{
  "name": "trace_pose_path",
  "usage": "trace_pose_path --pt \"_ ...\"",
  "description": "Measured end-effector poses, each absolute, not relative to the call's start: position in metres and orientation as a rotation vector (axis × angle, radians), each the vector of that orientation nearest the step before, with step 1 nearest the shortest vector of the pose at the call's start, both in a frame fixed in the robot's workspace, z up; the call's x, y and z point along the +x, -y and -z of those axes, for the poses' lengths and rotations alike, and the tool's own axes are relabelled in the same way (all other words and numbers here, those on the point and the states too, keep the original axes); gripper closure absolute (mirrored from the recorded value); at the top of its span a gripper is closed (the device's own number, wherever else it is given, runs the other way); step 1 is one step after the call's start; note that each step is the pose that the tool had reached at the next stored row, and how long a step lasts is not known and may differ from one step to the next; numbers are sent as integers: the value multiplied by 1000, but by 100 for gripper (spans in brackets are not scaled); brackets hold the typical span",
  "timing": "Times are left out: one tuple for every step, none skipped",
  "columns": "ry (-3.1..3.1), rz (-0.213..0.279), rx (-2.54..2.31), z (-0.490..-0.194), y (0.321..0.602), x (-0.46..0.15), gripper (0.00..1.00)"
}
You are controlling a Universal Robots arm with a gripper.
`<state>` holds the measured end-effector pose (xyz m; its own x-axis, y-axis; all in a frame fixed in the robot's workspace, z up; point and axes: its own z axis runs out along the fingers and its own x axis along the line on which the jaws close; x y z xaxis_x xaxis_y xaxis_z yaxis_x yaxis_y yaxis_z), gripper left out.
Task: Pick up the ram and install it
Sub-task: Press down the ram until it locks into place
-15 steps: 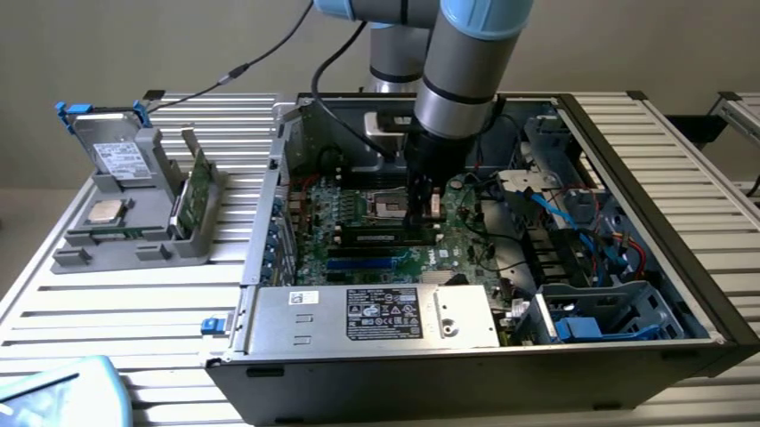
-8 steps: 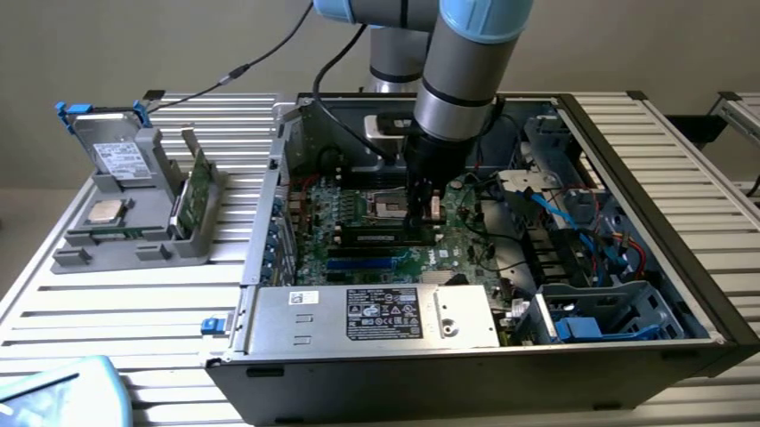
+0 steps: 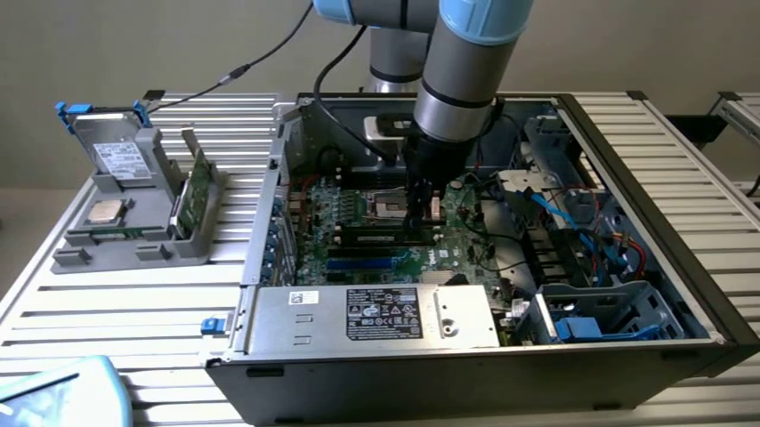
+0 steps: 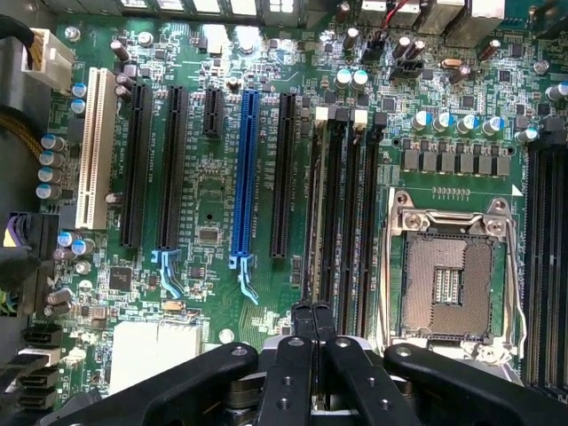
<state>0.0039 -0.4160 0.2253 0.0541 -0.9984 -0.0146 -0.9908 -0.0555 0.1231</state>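
1. Computer case (image 3: 700, 294): one, open-topped, lying on the slatted surface (image 3: 131, 311). One motherboard (image 4: 213, 186) inside.
2. Processor socket (image 4: 444, 280): one, open, silver-framed. Used as the reference for the places below.
3. Tool (image 4: 312, 311): one, on the arm, lowered into the case just beside the socket. Its two fingertips are drawn together. In the exterior view the tool (image 3: 416, 218) stands over the memory slots. Whether the tips pinch anything cannot be told.
4. Ram (image 3: 377, 238): one dark stick with a pale label, standing on edge along a memory slot beside the socket. In the wrist view the ram (image 4: 314, 213) is a thin edge running away from the fingertips, which sit at one of its ends.
5. Blue slot (image 4: 244, 169): one, farther from the socket than the ram.
6. White slot (image 4: 93, 146): one, farther from the socket than the blue slot.
7. Power supply (image 3: 380, 311): one silver box with a label, well apart from the socket at the case's near wall.
8. Grey holder (image 3: 131, 222): one, outside the case, well apart from the socket toward the exterior view's left. It carries one square silver chip (image 3: 107, 211) and an upright green card (image 3: 190, 191).
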Motion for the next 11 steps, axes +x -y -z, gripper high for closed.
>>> trace_pose_path --pt "2103 146 2222 -226 416 4 89" --pt "2103 146 2222 -227 416 4 89" --pt "2102 146 2221 -228 416 3 89" --pt "2102 146 2221 -228 416 3 89" --pt "2102 146 2221 -228 416 3 89" --pt "2102 146 2221 -228 416 2 89" --pt "2102 146 2221 -228 416 2 89" --pt "2102 146 2220 -228 416 1 89" --pt "2102 147 2220 -228 416 1 89" --pt "2102 147 2220 -228 416 0 89" --pt "2102 147 2220 -228 415 -1 89"
